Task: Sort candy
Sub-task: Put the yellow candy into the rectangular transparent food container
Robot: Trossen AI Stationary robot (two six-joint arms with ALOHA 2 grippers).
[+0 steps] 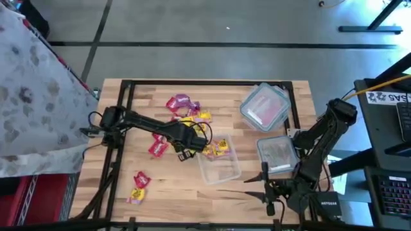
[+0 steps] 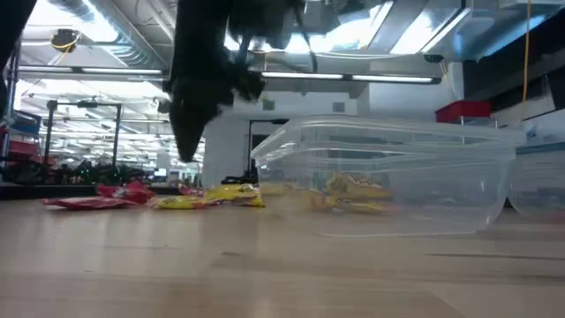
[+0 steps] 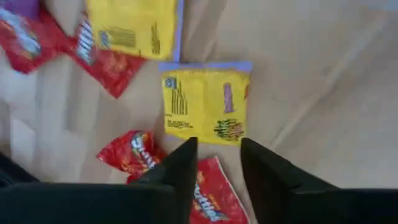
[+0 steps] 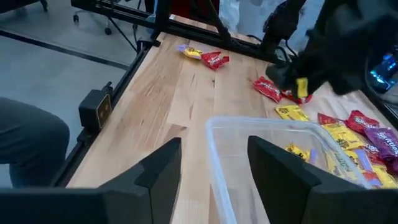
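Candy lies in a loose pile of red, yellow and purple packets at the table's middle. A red packet lies apart, and a red and a yellow one sit near the front left. A clear tub holds yellow packets. My left gripper hovers open just left of the tub, clear of the table in the low view. In its wrist view, its fingers stand over a red packet, with a yellow packet just beyond. My right gripper waits open near the front edge, facing the tub's corner.
A second clear tub stands right of the first. A rounded clear container with pink inside sits at the far right. A black frame runs around the table's edges. Bare wood lies at the front middle.
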